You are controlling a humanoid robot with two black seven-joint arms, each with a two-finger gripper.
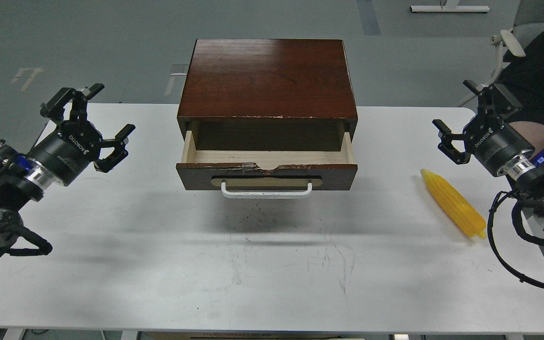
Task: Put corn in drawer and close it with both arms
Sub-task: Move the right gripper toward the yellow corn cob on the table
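Observation:
A yellow corn [454,204] lies on the white table [272,264] at the right, its tapered end pointing up-left. The drawer [266,175] of the dark brown wooden box [267,80] is pulled out, showing a pale wood inside with nothing in it; its white bar handle faces me. My right gripper [456,120] hovers open just above and right of the corn, apart from it. At the far left my left gripper [93,113] hangs open above the table, well left of the drawer, holding nothing.
The box stands at the table's back middle. Cables loop from my right arm [513,245] near the corn's thick end. An office chair [513,47] and a dark shape stand beyond the table's right back corner.

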